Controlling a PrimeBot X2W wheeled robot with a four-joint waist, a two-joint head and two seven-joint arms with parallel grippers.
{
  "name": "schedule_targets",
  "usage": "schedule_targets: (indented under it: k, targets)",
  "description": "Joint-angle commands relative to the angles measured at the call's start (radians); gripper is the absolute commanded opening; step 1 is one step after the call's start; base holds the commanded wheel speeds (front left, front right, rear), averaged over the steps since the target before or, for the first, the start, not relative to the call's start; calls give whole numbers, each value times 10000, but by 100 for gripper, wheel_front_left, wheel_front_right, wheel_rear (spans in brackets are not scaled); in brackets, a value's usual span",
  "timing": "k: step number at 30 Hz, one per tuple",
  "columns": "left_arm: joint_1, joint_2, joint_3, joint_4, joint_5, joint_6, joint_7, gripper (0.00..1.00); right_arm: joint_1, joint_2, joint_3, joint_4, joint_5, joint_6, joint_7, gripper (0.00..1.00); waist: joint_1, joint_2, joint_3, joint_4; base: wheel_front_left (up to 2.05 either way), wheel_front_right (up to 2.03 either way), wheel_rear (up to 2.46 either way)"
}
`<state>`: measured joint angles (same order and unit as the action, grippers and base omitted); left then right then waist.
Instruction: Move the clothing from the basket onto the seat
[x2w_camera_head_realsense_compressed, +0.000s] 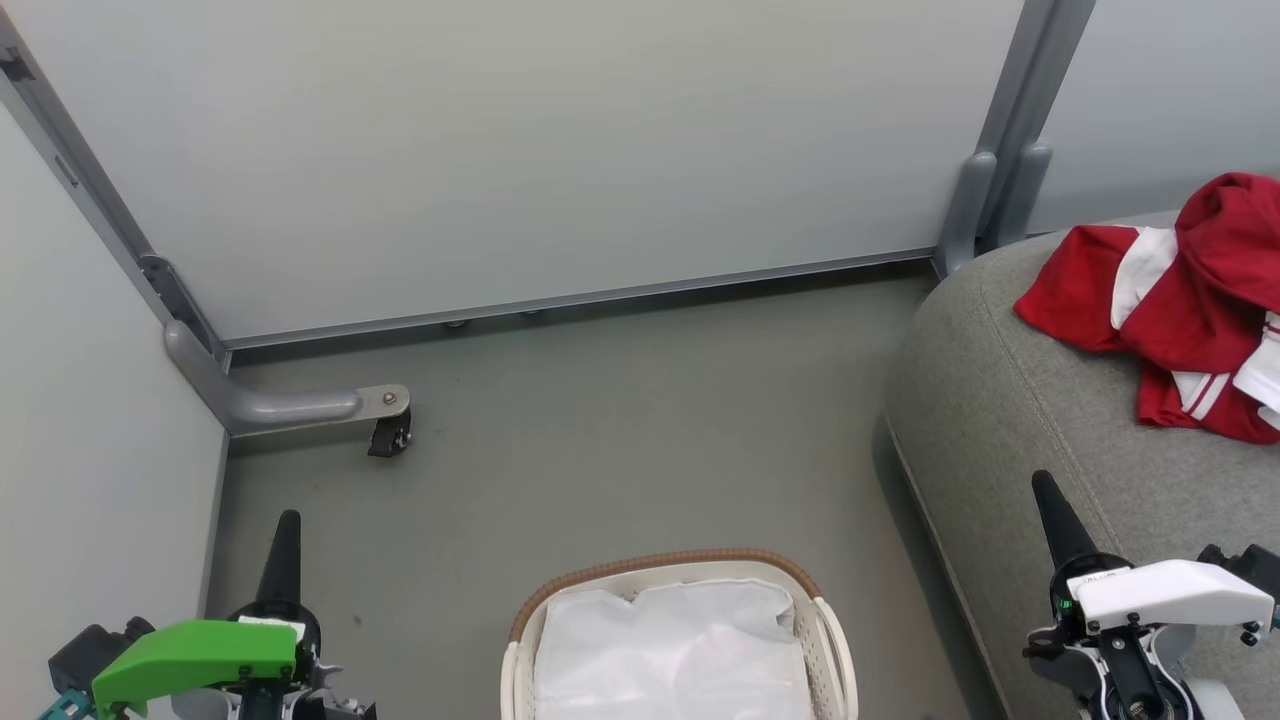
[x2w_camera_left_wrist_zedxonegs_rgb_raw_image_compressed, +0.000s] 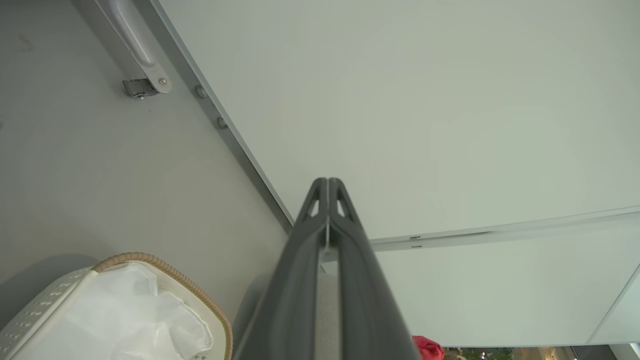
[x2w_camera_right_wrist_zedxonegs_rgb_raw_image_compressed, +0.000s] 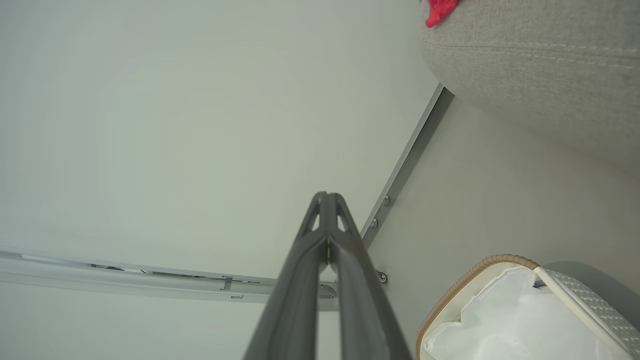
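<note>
Head view: soft red clothing with white trim (x2w_camera_head_realsense_compressed: 1180, 300) heaped on the large grey fabric seat (x2w_camera_head_realsense_compressed: 1000, 400), well apart from the small white lattice basket with brown woven rim (x2w_camera_head_realsense_compressed: 660, 570), its white fabric liner (x2w_camera_head_realsense_compressed: 670, 650) apparently bare. Left tool (x2w_camera_head_realsense_compressed: 285, 550) and right tool (x2w_camera_head_realsense_compressed: 1055, 520) pressed closed, gripping nothing. Judged finished; best to scan liner folds for stray red. Bare grey floor (x2w_camera_head_realsense_compressed: 600, 420), pale partition panels (x2w_camera_head_realsense_compressed: 500, 150), castered metal foot (x2w_camera_head_realsense_compressed: 390, 430).
</note>
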<state>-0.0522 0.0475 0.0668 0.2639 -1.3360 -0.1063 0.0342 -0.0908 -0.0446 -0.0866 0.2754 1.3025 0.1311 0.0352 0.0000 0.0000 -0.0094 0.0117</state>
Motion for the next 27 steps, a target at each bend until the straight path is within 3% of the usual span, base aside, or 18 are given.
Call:
schedule_targets:
  k: [1, 27]
  targets:
    - [-263, 39, 77, -95, -240, -73, 74, 0, -130, -63, -49, -111, 228, -3, 65, 0, 0, 0, 4, -4, 0, 0, 0]
    - [-547, 45, 379, -183, -2027, -209, 605, 0, -218, -79, -221, -269, 2260, -6, 596, 0, 0, 0, 83, -78, 0, 0, 0]
